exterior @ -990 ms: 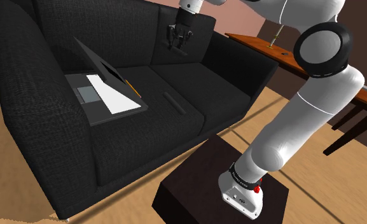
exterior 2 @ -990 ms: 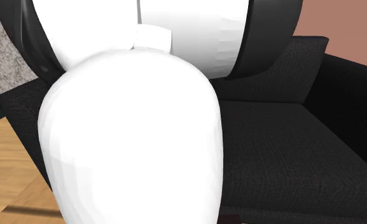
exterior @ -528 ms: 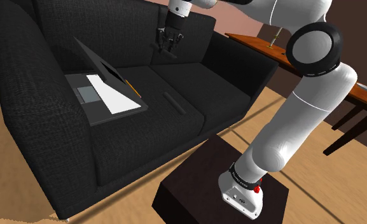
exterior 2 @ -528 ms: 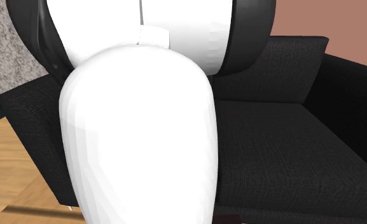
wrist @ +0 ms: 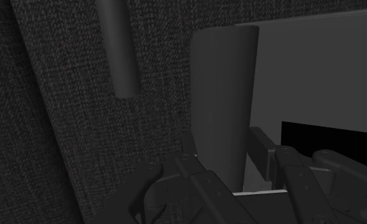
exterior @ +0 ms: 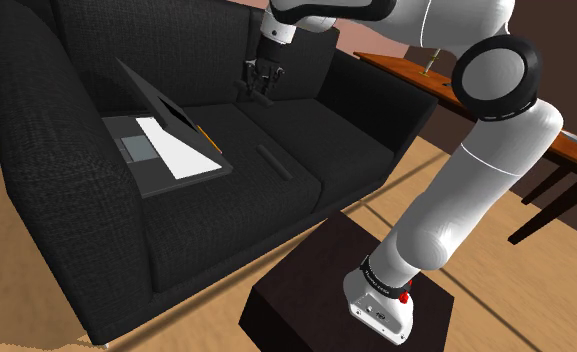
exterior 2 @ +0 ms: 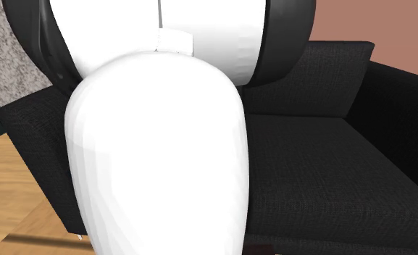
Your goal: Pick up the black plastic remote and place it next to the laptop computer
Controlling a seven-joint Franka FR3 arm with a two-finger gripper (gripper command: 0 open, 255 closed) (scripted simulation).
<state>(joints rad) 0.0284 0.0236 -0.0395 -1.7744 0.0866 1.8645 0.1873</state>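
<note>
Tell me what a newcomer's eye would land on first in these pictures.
The big white arm dominates, rising from its stand at the shoulder view's lower right and reaching over a black sofa. On the seat lies an open laptop, and to the shoulder view's right of it a slim dark remote. The black hand holds another dark remote above the cushions near the backrest.

A big black sofa point(exterior: 66, 215) is sitting on a wooden floor point(exterior: 541, 300). A brown table point(exterior: 401, 72) is standing beside it. A pinkish-brown wall point(exterior 2: 395, 22) is showing behind.
</note>
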